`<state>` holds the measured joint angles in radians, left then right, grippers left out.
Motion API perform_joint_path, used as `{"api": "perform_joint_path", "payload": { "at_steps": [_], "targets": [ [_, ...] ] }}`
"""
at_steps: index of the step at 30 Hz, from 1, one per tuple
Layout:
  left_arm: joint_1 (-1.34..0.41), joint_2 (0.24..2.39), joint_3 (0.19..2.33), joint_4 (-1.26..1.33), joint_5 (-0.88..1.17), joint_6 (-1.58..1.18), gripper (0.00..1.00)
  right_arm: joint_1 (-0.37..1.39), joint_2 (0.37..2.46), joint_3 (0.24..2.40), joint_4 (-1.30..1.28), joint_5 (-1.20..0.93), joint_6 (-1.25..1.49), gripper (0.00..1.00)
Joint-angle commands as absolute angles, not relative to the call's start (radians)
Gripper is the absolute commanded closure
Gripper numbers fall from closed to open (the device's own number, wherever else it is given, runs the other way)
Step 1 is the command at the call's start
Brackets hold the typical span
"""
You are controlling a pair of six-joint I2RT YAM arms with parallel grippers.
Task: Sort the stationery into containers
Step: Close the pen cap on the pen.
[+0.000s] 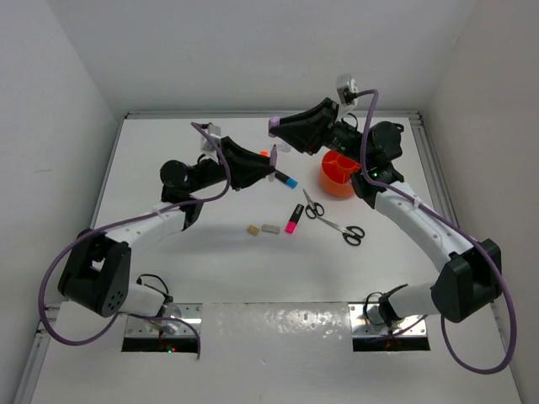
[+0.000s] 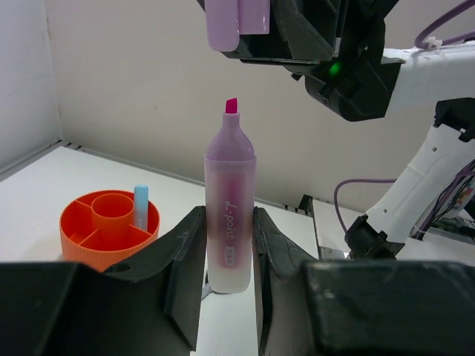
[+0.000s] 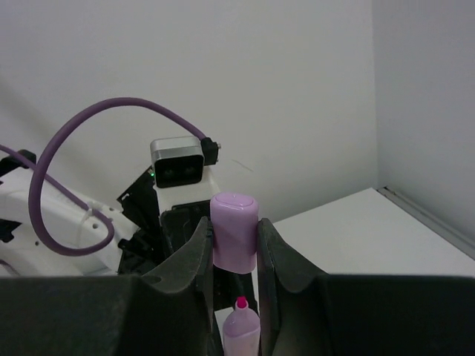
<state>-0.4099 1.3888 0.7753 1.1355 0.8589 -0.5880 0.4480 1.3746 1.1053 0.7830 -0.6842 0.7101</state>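
In the left wrist view my left gripper [image 2: 228, 222] is shut on the body of a lilac marker [image 2: 230, 185], which stands upright with its pink tip [image 2: 231, 105] bare. My right gripper [image 3: 234, 239] is shut on the marker's lilac cap [image 3: 234, 241], held just above the tip and apart from it. From above, both grippers meet left of the orange tub [image 1: 341, 175]. A light blue item [image 2: 141, 208] stands in one of the tub's compartments. On the table lie a blue-capped marker [image 1: 285, 178], a pink-capped marker [image 1: 295, 217], scissors [image 1: 333, 220] and two small erasers [image 1: 262, 228].
White walls close the table in at the back and on both sides. The right arm [image 1: 421, 223] reaches over the tub from the right. A purple cable [image 1: 210, 181] loops around the left arm.
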Motion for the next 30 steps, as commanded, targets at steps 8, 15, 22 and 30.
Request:
{"api": "perform_joint_path", "payload": {
  "at_steps": [8,15,22,30],
  "targets": [
    [-0.416,1.330,0.727,1.249,0.838,-0.589,1.00,0.457,1.419,1.175,0.856,-0.802,0.683,1.00],
    [-0.393,1.312,0.713,1.249,0.838,-0.600,1.00,0.456,1.437,1.155,0.925,-0.819,0.751,1.00],
    [-0.393,1.302,0.704,1.249,0.827,-0.603,1.00,0.454,1.447,1.161,0.930,-0.850,0.781,1.00],
    [-0.387,1.289,0.693,1.249,0.822,-0.604,1.00,0.459,1.428,1.118,0.925,-0.847,0.782,1.00]
  ]
}}
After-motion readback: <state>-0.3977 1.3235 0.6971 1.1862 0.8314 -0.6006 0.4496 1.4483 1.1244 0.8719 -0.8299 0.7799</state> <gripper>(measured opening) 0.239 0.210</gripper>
